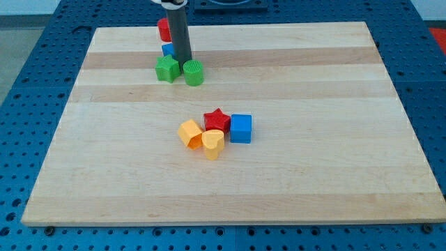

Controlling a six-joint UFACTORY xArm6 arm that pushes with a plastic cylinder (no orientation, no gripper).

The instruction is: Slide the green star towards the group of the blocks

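Green star block [166,69]: one, near the view's top left of the worktop, lying just left of my tip [182,63]. Green cylinder block [194,72]: one, just right of the star, and the two greens sit either side of the rod with a small gap between them.

Behind the rod: one small blue block [167,49], shape unclear because the rod partly hides it, and one red cylinder block [163,29] further toward the view's top, also partly hidden.

Group at mid-worktop, well apart from the star, toward the view's bottom right of it: one red star block [217,120], one blue cube block [240,128] touching its right side, one orange block [189,132] of many-sided shape on the left, one yellow heart-like block [213,143] at the front. All four are packed close.

Count: eight blocks in all; two green, two red, two blue, one orange, one yellow.

End effector: a straight dark rod, no jaws to open or shut, holding nothing. My tip rests on the worktop between and just behind the green star and green cylinder; contact with either cannot be told.

Worktop [334,160]: pale wooden board in glued strips. It rests on a blue perforated base [28,84] visible all round.
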